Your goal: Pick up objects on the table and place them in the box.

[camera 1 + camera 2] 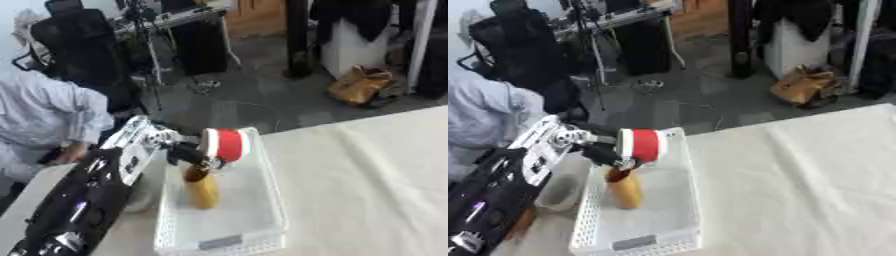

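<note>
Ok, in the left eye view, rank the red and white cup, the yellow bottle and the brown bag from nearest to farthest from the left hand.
1. Red and white cup: held in the left hand, over the white box.
2. Yellow bottle: just below, inside the box.
3. Brown bag: on the floor, far upper right.

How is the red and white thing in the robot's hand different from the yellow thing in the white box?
The red and white cup is held up by the left hand over the box; the yellow bottle rests inside it. The cup is wide with a red band; the bottle is slimmer, yellow with a dark top. Both are within the box's outline.
</note>
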{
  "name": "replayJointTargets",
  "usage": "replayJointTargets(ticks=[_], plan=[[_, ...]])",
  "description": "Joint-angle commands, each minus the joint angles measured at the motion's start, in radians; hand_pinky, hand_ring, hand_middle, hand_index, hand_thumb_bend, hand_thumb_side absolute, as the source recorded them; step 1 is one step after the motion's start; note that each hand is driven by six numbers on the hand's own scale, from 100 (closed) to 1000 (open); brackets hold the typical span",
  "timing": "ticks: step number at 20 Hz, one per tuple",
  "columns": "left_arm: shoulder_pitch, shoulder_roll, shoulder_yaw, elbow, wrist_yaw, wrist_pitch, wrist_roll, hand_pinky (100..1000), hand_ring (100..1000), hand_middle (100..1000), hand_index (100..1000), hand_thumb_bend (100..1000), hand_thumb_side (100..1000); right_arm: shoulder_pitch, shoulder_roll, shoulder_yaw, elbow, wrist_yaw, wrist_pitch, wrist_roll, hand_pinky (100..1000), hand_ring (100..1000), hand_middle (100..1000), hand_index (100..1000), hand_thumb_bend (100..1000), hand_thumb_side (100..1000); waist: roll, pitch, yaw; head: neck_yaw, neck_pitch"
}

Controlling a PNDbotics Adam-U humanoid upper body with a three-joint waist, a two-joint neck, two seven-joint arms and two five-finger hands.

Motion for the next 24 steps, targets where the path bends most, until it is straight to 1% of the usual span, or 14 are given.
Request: replayJointTargets(ticks=[1, 2, 3, 5, 6, 7, 8, 9, 13, 16, 19, 23, 24], plan=[[-0.03, 0.022, -0.005, 0.0, -0.046, -0.012, -0.018, 1000, 1000, 1000, 1000, 352, 1000, -0.01, -0.024, 0.004, -0.017, -0.007, -0.011, -0.005, 629, 610, 446, 470, 100, 664, -0.007, -0.021, 0.001, 0.001, 0.01], [-0.031, 0.021, -0.004, 0.005, -0.055, -0.017, -0.019, 1000, 1000, 1000, 1000, 352, 1000, -0.01, -0.024, 0.004, -0.017, -0.008, -0.011, -0.005, 629, 610, 446, 470, 100, 664, -0.007, -0.021, 0.001, 0.001, 0.01], [-0.032, 0.021, -0.002, 0.009, -0.061, -0.021, -0.019, 1000, 1000, 1000, 1000, 393, 1000, -0.01, -0.024, 0.004, -0.017, -0.008, -0.011, -0.004, 629, 610, 446, 470, 100, 663, -0.007, -0.021, 0.001, 0.001, 0.01], [-0.034, 0.023, -0.001, 0.022, -0.08, -0.024, -0.019, 1000, 1000, 1000, 1000, 393, 1000, -0.01, -0.026, 0.005, -0.017, -0.008, -0.011, -0.004, 629, 610, 446, 470, 100, 663, -0.006, -0.023, 0.003, 0.0, 0.011], [-0.037, 0.024, -0.006, 0.025, -0.092, -0.035, -0.019, 1000, 1000, 1000, 1000, 735, 1000, -0.01, -0.026, 0.005, -0.017, -0.009, -0.01, -0.004, 629, 610, 446, 470, 100, 662, -0.006, -0.024, 0.003, 0.0, 0.01], [-0.039, 0.024, -0.009, 0.028, -0.104, -0.049, -0.019, 1000, 1000, 1000, 1000, 811, 1000, -0.011, -0.026, 0.006, -0.017, -0.01, -0.01, -0.003, 629, 610, 446, 470, 100, 661, -0.006, -0.024, 0.003, 0.0, 0.009], [-0.042, 0.026, -0.014, 0.029, -0.122, -0.063, -0.019, 1000, 1000, 1000, 1000, 959, 1000, -0.01, -0.026, 0.006, -0.017, -0.011, -0.009, -0.003, 629, 610, 446, 470, 100, 661, -0.006, -0.025, 0.004, 0.0, 0.009], [-0.044, 0.027, -0.016, 0.029, -0.141, -0.077, -0.019, 1000, 1000, 1000, 1000, 998, 1000, -0.01, -0.027, 0.006, -0.017, -0.011, -0.009, -0.003, 629, 610, 446, 470, 100, 661, -0.006, -0.026, 0.004, -0.001, 0.009], [-0.05, 0.032, -0.018, 0.013, -0.243, -0.118, -0.019, 1000, 1000, 1000, 1000, 1000, 1000, -0.009, -0.028, 0.006, -0.017, -0.013, -0.01, -0.002, 629, 609, 446, 469, 100, 660, -0.007, -0.028, 0.005, 0.0, 0.01], [-0.054, 0.034, -0.014, -0.013, -0.298, -0.147, -0.019, 1000, 1000, 1000, 1000, 1000, 1000, -0.007, -0.027, 0.006, -0.017, -0.014, -0.009, -0.002, 629, 610, 446, 469, 100, 658, -0.007, -0.03, 0.005, 0.0, 0.011], [-0.054, 0.037, -0.003, -0.052, -0.304, -0.172, -0.019, 1000, 1000, 1000, 1000, 1000, 1000, -0.006, -0.028, 0.006, -0.017, -0.014, -0.008, -0.002, 629, 610, 446, 469, 100, 658, -0.008, -0.031, 0.007, -0.001, 0.011], [-0.053, 0.04, 0.009, -0.078, -0.285, -0.168, -0.019, 1000, 1000, 1000, 1000, 1000, 1000, -0.005, -0.028, 0.005, -0.017, -0.015, -0.009, -0.003, 629, 610, 446, 469, 100, 660, -0.009, -0.032, 0.009, -0.002, 0.011], [-0.053, 0.04, 0.019, -0.09, -0.271, -0.163, -0.009, 1000, 1000, 1000, 1000, 826, 1000, -0.005, -0.028, 0.005, -0.017, -0.015, -0.009, -0.003, 629, 610, 445, 470, 100, 665, -0.01, -0.032, 0.01, -0.002, 0.011]])
